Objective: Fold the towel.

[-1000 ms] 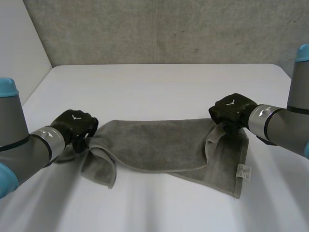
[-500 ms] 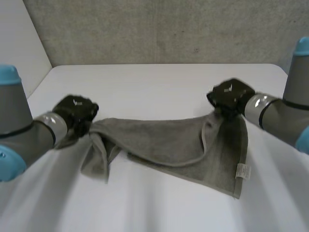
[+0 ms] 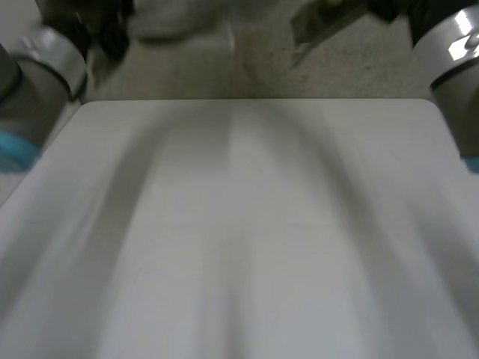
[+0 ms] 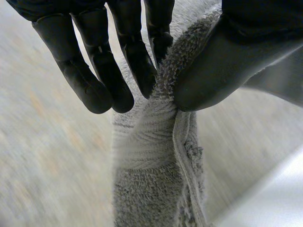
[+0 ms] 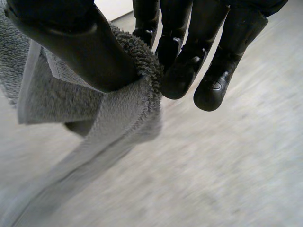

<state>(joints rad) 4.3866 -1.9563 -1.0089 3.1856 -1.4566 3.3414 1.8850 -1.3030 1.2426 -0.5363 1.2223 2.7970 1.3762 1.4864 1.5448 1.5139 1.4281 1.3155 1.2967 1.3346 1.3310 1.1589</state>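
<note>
The grey terry towel (image 4: 151,165) hangs down from my left hand (image 4: 99,75), whose thumb and fingers pinch an edge of it. My right hand (image 5: 189,61) is shut the same way on another part of the towel (image 5: 75,104), with the cloth pressed between thumb and fingers and trailing away below. In the head view both arms are raised high, the left arm (image 3: 52,60) and the right arm (image 3: 449,52) at the far end of the white table (image 3: 239,224), and the towel is off the tabletop.
A grey wall stands behind the table's far edge (image 3: 254,99). The table's left edge (image 3: 45,153) runs close to my left arm.
Both arms have swung sharply up and away, carrying the towel off the table. The left hand has closed tighter on its end of the towel.
</note>
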